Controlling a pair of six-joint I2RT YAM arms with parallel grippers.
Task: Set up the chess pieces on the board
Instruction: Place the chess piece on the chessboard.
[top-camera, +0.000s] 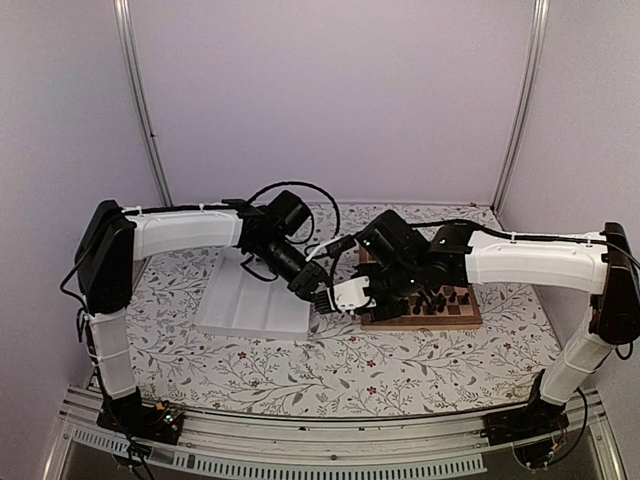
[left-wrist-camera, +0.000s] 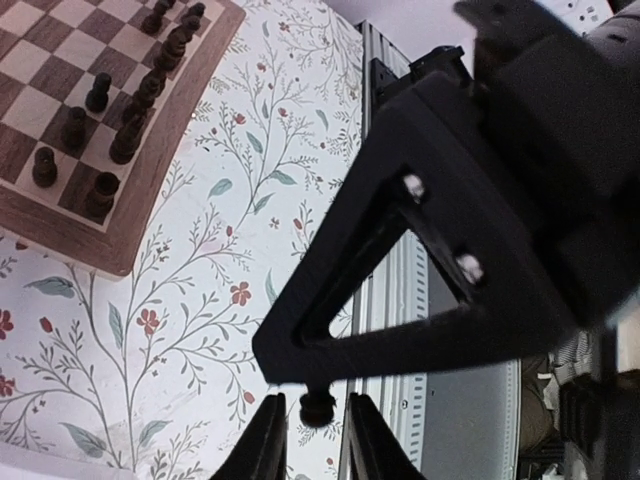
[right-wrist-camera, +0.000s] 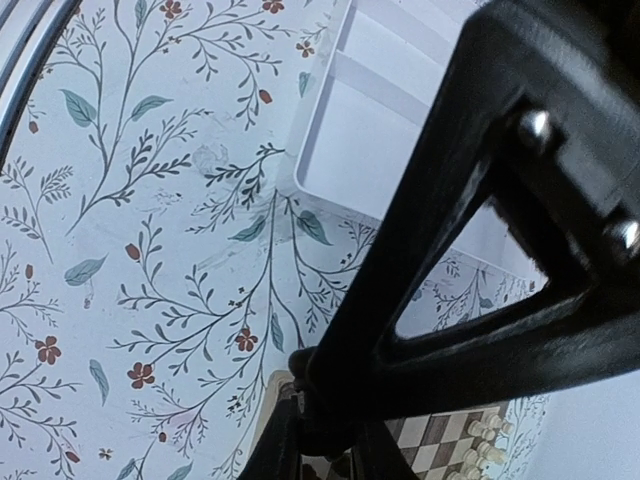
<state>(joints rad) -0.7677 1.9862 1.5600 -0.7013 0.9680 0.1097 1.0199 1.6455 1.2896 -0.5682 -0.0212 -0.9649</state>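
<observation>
Small black chess piece (left-wrist-camera: 318, 405) between narrowly parted left pincer (left-wrist-camera: 318, 428); right pincer (right-wrist-camera: 322, 435) state: nearly closed, pinching the piece. Light, rigid, tippy; pinch mid-body.

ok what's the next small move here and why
Probably back the left gripper away: its fingers stand slightly apart either side of the dark chess piece, which the right gripper seems to pinch, ready for the board.

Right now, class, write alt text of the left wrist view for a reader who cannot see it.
A small dark chess piece sits between the parted fingers of the left gripper, under the other arm's big black triangular finger. Upper left, the board holds other dark pieces, on a floral tablecloth.
</observation>
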